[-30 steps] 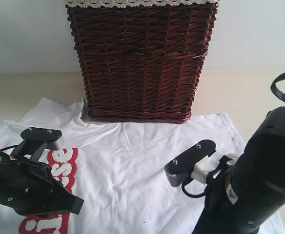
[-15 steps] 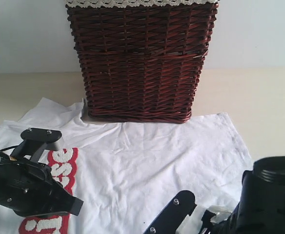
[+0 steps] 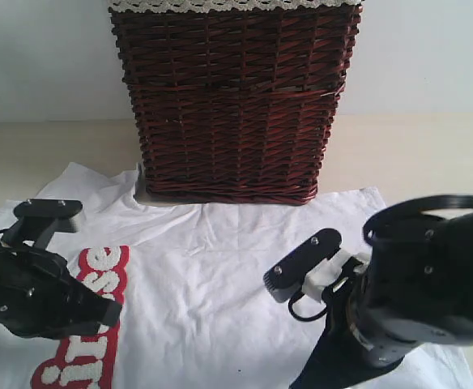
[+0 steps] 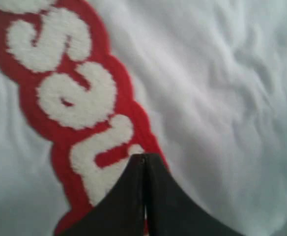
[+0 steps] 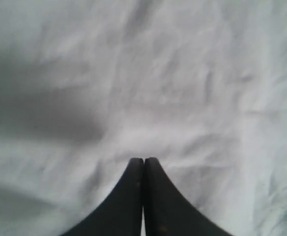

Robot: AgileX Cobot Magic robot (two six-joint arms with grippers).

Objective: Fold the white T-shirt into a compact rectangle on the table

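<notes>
The shirt (image 3: 220,275) lies spread open and unfolded on the surface (image 3: 431,154), just in front of the basket (image 3: 232,105), with its far edge running up to the basket's foot. No fold is made yet, so I judge my step is to take hold of an edge.

My left hand (image 4: 143,158) is fully closed over the red logo (image 4: 79,98), front-left of the basket, fingers pressed together with nothing between them. My right hand (image 5: 143,160) is closed the same way over plain cloth, front-right of the basket, and holds nothing.

To do this well I should open both hands first and go to the shirt's edges rather than its middle. I should pinch one layer only, lift both sides evenly, and draw the cloth clear of the basket so the crease lies straight.

I cannot tell whether the basket stands on the far hem. The near hem is cut off, and my arms cover parts of both sides. The collar is not visible. Both wrist views are blurred, so whether my fingertips touch the cloth is unclear.
</notes>
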